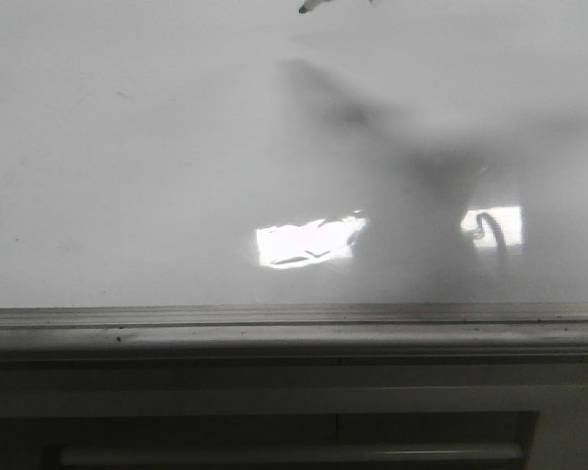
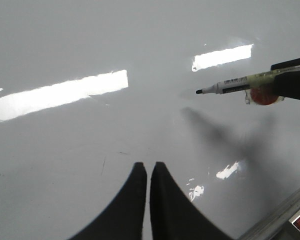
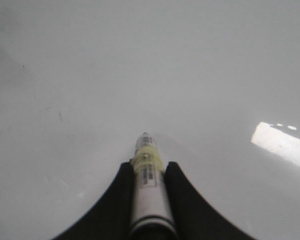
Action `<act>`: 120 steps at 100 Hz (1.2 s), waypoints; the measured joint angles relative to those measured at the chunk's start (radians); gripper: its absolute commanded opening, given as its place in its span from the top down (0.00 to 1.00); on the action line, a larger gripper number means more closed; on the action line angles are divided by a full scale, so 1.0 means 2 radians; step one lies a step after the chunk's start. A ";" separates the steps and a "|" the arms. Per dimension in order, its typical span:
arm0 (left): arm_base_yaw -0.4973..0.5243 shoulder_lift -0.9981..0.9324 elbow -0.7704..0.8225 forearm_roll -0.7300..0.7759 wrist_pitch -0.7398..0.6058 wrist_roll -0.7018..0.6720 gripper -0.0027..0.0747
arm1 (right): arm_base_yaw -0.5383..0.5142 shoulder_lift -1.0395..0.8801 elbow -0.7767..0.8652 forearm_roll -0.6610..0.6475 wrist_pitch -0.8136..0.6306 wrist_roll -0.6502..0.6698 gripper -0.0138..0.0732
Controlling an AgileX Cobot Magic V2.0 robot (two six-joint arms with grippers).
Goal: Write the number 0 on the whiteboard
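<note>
The whiteboard (image 1: 127,147) is a glossy white board that fills all three views; no number 0 shows on it. My right gripper (image 3: 148,166) is shut on a white, black-tipped marker pen (image 3: 148,185). In the left wrist view that gripper (image 2: 279,75) holds the marker (image 2: 230,85) level over the board, its tip apart from its shadow. Only the marker's black tip (image 1: 309,7) shows at the top edge of the front view. My left gripper (image 2: 148,167) is shut and empty, just over the bare board.
The board's grey metal frame (image 1: 294,328) runs along the near edge, and it also shows in the left wrist view (image 2: 277,220). Bright rectangular glare (image 1: 309,242) and the arm's shadow (image 1: 421,196) lie on the board. Faint old marks (image 2: 104,165) lie near the left fingers.
</note>
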 measured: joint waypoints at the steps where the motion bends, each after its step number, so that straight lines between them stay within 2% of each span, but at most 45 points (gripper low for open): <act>1: 0.000 0.000 0.000 0.000 0.000 0.000 0.99 | 0.000 0.001 0.000 0.000 -0.001 0.000 0.90; 42: 0.000 0.000 0.000 0.000 0.000 0.000 0.99 | 0.000 0.004 0.000 0.000 0.018 0.000 0.90; 71: 0.000 0.000 0.000 0.000 0.000 0.000 0.99 | 0.000 -0.022 0.000 -0.006 0.120 0.000 0.90; 90: 0.000 0.000 0.000 0.000 0.000 0.000 0.99 | 0.000 -0.066 0.000 -0.056 0.170 0.007 0.90; 95: 0.000 0.000 0.000 0.000 0.000 0.000 0.99 | 0.000 -0.081 0.000 -0.098 0.179 0.035 0.90; 100: 0.000 0.000 0.000 0.000 0.000 0.000 0.99 | 0.000 -0.095 0.000 -0.158 0.188 0.091 0.90; 111: 0.000 0.000 0.000 0.000 0.000 0.000 0.99 | 0.000 -0.117 0.000 -0.338 0.196 0.286 0.90; 120: 0.000 0.000 0.000 0.000 0.000 0.000 0.99 | 0.000 -0.122 -0.001 -0.440 0.204 0.435 0.90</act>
